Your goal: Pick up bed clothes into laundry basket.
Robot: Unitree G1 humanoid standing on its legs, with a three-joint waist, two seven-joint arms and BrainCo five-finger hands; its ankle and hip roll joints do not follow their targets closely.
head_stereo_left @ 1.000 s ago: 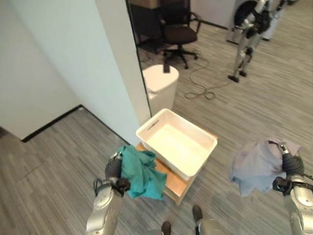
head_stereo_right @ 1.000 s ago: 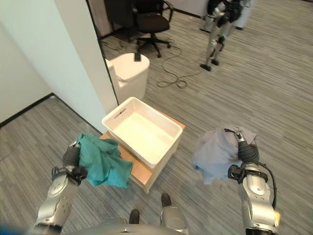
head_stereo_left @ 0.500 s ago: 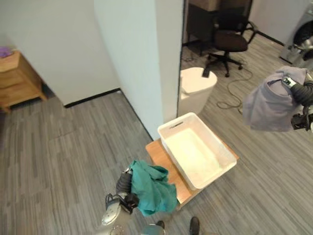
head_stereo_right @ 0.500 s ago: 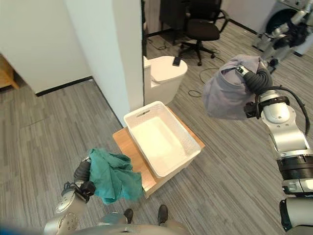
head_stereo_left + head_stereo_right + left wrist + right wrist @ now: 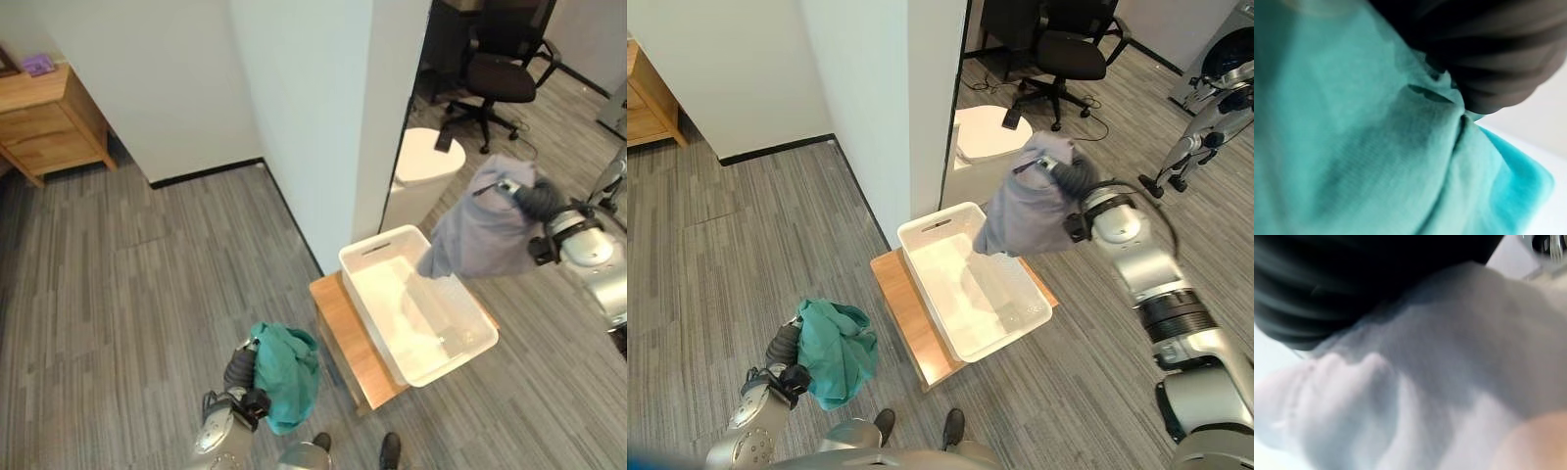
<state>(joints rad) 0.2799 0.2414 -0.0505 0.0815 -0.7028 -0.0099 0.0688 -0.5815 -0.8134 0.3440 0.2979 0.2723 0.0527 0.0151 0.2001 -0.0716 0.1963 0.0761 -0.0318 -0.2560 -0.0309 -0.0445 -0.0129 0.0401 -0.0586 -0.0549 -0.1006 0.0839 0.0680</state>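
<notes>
Grey cloth (image 5: 485, 235) was held by the right hand (image 5: 534, 201) over the basket's (image 5: 470, 345) far edge, its fingers hidden. Teal cloth (image 5: 284, 377) was clutched low by the left hand (image 5: 240, 370). Release into the basket was judged next.

Black office chair (image 5: 506, 67), white round bin (image 5: 423, 172), wooden dresser (image 5: 44, 122).
</notes>
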